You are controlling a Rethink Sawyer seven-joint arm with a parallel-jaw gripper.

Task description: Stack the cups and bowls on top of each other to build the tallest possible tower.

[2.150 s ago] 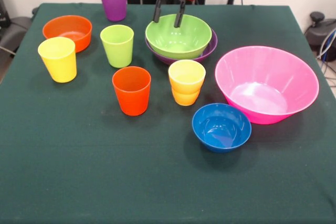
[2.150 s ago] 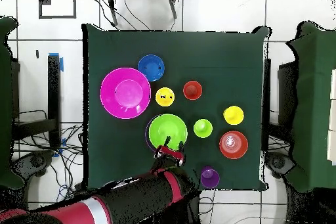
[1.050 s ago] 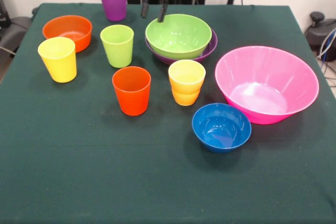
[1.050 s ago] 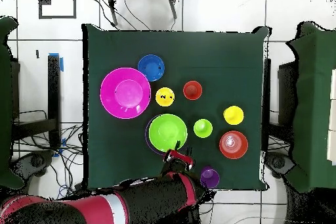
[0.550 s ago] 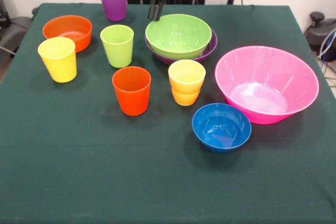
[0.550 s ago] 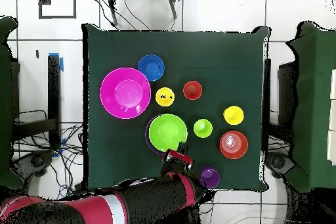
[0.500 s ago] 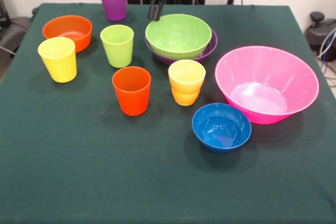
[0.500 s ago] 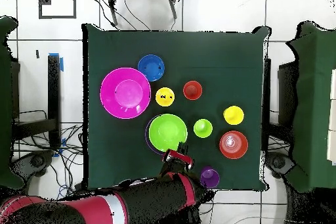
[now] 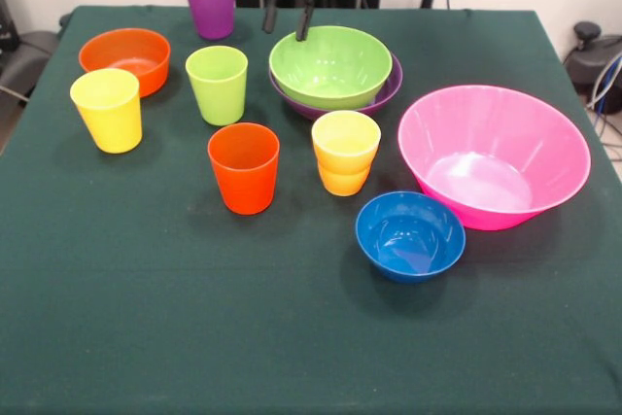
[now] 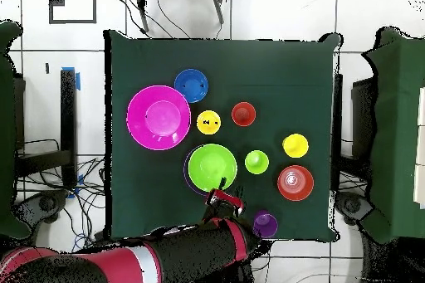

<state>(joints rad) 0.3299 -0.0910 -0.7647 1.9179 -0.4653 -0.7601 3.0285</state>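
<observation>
My gripper [image 9: 289,18] is open and empty, at the table's far side between the purple cup [image 9: 210,2] and the lime green bowl [image 9: 330,65]; it also shows in the overhead view [image 10: 222,195]. The green bowl sits nested in the purple bowl [image 9: 390,85]. A yellow cup [image 9: 345,138] sits nested in a yellow-orange cup [image 9: 342,182]. The lime green cup [image 9: 218,85], another yellow cup [image 9: 107,109], the orange-red cup [image 9: 243,167], the orange bowl [image 9: 124,55], the blue bowl [image 9: 409,235] and the big pink bowl [image 9: 493,155] each stand alone.
Everything stands upright on a dark green tablecloth [image 9: 194,318]. In the overhead view the red and black arm [image 10: 166,255] reaches in from the bottom edge, beside the purple cup [image 10: 265,224].
The gripper drew back from over the green bowl's rim toward the table's far edge. In the last half second its fingers went from pressed together to spread apart.
</observation>
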